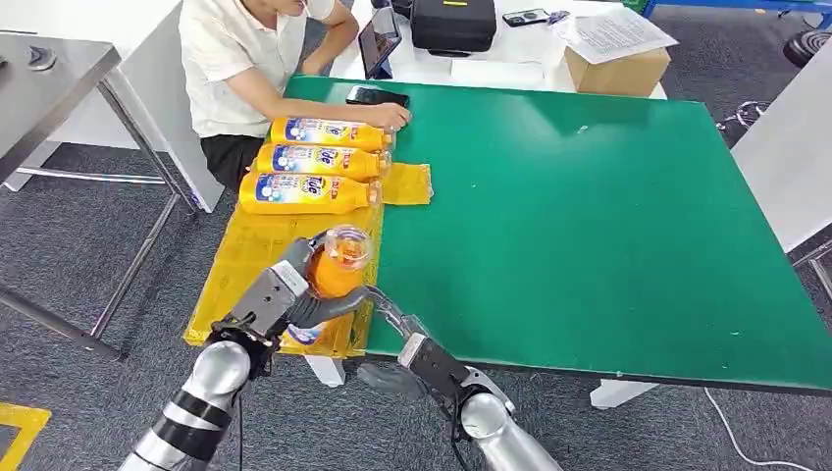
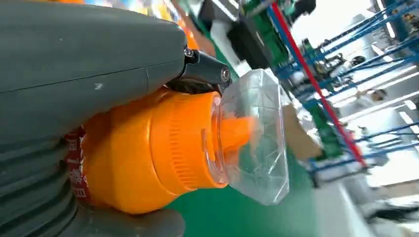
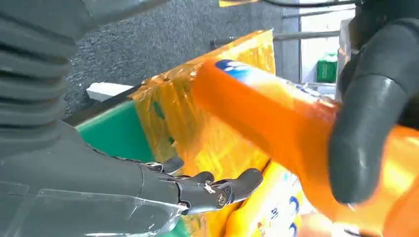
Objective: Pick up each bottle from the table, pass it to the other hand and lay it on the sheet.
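Left hand [image 1: 280, 299] grips a bottle [image 1: 334, 263] over the sheet [image 1: 235, 265]; right hand [image 1: 417, 358] open, holding nothing. Three bottles [image 1: 309, 162] already laid.

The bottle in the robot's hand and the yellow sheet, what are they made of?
The bottle looks like glossy orange plastic with a see-through cap, held in the left hand. The yellow sheet seems thin shiny plastic film, since it wrinkles and glints.

Silver ribbed arms; grey-covered left hand [image 1: 285, 294]; dark-fingered right hand [image 1: 407, 339]
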{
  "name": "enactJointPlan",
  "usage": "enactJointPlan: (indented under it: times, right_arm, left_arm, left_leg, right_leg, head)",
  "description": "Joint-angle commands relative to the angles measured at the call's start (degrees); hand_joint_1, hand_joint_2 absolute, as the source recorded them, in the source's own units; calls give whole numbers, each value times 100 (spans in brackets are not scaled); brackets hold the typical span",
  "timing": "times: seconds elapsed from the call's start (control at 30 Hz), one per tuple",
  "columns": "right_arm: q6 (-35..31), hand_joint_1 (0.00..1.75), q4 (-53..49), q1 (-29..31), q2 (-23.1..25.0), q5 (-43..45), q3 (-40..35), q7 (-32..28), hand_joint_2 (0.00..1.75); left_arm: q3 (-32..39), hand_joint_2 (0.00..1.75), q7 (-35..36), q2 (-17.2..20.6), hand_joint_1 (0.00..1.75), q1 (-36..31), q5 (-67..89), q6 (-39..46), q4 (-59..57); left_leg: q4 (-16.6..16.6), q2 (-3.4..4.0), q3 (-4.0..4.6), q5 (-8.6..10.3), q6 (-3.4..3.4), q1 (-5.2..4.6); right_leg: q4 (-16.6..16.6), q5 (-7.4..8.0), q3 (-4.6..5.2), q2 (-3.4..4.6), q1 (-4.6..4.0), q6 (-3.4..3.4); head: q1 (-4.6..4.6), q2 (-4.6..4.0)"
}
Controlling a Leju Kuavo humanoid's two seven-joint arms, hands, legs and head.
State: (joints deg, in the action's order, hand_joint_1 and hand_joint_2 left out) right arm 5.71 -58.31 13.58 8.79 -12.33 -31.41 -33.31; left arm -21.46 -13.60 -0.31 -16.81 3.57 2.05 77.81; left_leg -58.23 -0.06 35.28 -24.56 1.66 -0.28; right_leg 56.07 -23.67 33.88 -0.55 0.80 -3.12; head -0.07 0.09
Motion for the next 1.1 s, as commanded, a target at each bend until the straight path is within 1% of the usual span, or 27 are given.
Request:
enactJointPlan:
  times: [0.03, 0.07, 0.13, 0.17, 0.2, 0.23, 0.27, 0.3, 0.4, 0.43, 0.5, 0.63, 0.67, 0.73, 0.8, 0.83, 0.87, 0.97, 1.03, 1.1]
  right_arm:
    - [-141, 0, 9, -90, 19, 61, 486, -43, 0]
    - [-313, 0, -79, -159, 27, 46, 563, -106, 0]
    - [-632, 0, -324, -334, 54, 21, 742, -194, 0]
    - [-927, 0, -491, -447, 73, -38, 852, -227, 175]
    - [-1203, 0, -700, -583, 69, -89, 959, -294, 175]
    - [-1191, 0, -809, -630, 45, -89, 960, -284, 175]
    - [-1587, 0, -1070, -806, 115, -56, 1184, -335, 175]
    - [-1830, 0, -1261, -934, 140, -2, 1333, -401, 175]
    - [-2191, 0, -1723, -1233, 172, 200, 1656, -564, 175]
    - [-2200, 0, -1854, -1328, 166, 311, 1756, -563, 175]
    - [-2280, 0, -2056, -1477, 185, 420, 1941, -642, 175]
    - [-2287, 0, -2094, -1514, 167, 422, 1962, -648, 175]
    - [-2243, 0, -2095, -1513, 187, 477, 1960, -663, 175]
    - [-2224, 0, -2157, -1590, 173, 516, 1993, -669, 175]
    - [-2149, 0, -2165, -1627, 164, 559, 2002, -669, 175]
    - [-2119, 0, -2074, -1625, 181, 589, 2042, -669, 175]
    - [-2141, 0, -2027, -1616, 172, 594, 2047, -669, 175]
    - [-2134, 0, -2031, -1616, 158, 603, 2049, -669, 175]
    - [-2076, 0, -1862, -1586, 201, 727, 2149, -669, 175]
    - [-2081, 0, -1803, -1616, 181, 736, 2173, -669, 175]
  left_arm:
    - [-456, 175, 123, 201, 175, -662, 1124, 284, -710]
    - [-516, 175, 181, 208, 175, -709, 1369, 346, -759]
    - [-517, 175, 236, 196, 175, -700, 1613, 292, -793]
    - [-524, 175, 260, 208, 175, -675, 1713, 278, -794]
    - [-542, 175, 291, 243, 175, -634, 1805, 248, -807]
    - [-531, 175, 295, 256, 175, -605, 1809, 243, -788]
    - [-529, 175, 329, 293, 175, -569, 1884, 199, -798]
    - [-521, 175, 370, 322, 175, -534, 1909, 143, -821]
    - [-507, 175, 462, 417, 175, -461, 1974, 21, -963]
    - [-494, 175, 483, 423, 175, -458, 1992, -10, -1063]
    - [-489, 175, 522, 449, 175, -467, 2011, -111, -1281]
    - [-487, 175, 521, 450, 175, -478, 2014, -105, -1339]
    - [-486, 175, 568, 439, 175, -502, 2022, -137, -1402]
    - [-463, 175, 640, 420, 175, -566, 2073, -172, -1682]
    - [-472, 175, 668, 352, 175, -719, 2244, -56, -2088]
    - [-460, 175, 618, 258, 175, -854, 2376, 76, -2432]
    - [-485, 175, 580, 190, 175, -971, 2527, 145, -2692]
    - [-484, 175, 575, 168, 175, -1000, 2533, 148, -2733]
    - [-517, 175, 527, 50, 175, -1125, 2704, 215, -3112]
    - [-541, 175, 508, -13, 175, -1134, 2761, 237, -3208]
  left_leg:
    - [3, -13, -8, 0, -7, 4]
    - [4, -18, -25, -6, -12, 6]
    - [2, -13, -8, -1, -7, 4]
    - [5, -17, -25, -6, -11, 5]
    - [3, -15, -17, -4, -9, 4]
    - [5, -13, -15, -3, -8, 2]
    - [4, -13, -23, -8, -11, 2]
    - [4, -9, -16, -5, -9, 3]
    - [5, -9, -28, -10, -13, 5]
    - [7, -10, -18, -4, -9, 0]
    - [7, -10, -32, -11, -13, 4]
    - [9, -5, -20, -4, -9, 1]
    - [11, 1, -36, -8, -13, 2]
    - [7, 7, -24, -4, -10, 2]
    - [12, 12, -40, -4, -15, 1]
    - [10, 7, -34, -1, -11, -2]
    - [15, 4, -47, -1, -17, 1]
    - [15, 13, -62, -1, -18, 3]
    - [11, 12, -53, 6, -21, 1]
    - [15, 10, -60, 8, -25, 4]
  right_leg:
    - [-2, -5, -13, -11, -3, 7]
    - [-2, -12, -30, -14, -6, 13]
    - [-1, -5, -11, -11, -4, 7]
    - [-3, -12, -28, -14, -5, 13]
    - [-2, -9, -20, -12, -4, 10]
    - [-2, -8, -17, -11, -3, 9]
    - [0, -13, -24, -10, -2, 11]
    - [-2, -8, -17, -7, -3, 9]
    - [-4, -13, -29, -6, -5, 13]
    - [-3, -9, -18, -8, 0, 9]
    - [-3, -15, -33, -5, -3, 14]
    - [-7, -7, -21, -1, -1, 10]
    - [-8, -9, -34, 7, -2, 15]
    - [-5, -2, -20, 11, -2, 11]
    - [-7, -3, -28, 8, -2, 15]
    - [-4, -2, -23, 2, 1, 11]
    - [-9, -3, -36, 1, -2, 17]
    - [-7, 2, -43, 8, -4, 21]
    - [0, 9, -31, 6, -2, 27]
    - [-3, 10, -37, 6, -5, 30]
  head:
    - [2, 0]
    - [0, 0]
    - [2, 0]
    - [0, 0]
    - [4, 0]
    - [0, 0]
    - [2, 0]
    - [2, 0]
    - [2, 0]
    - [2, 0]
    - [0, 0]
    - [0, 0]
    - [0, 0]
    - [2, 0]
    - [2, 0]
    - [2, 0]
    - [2, 0]
    - [0, 0]
    - [0, 0]
    - [0, 0]
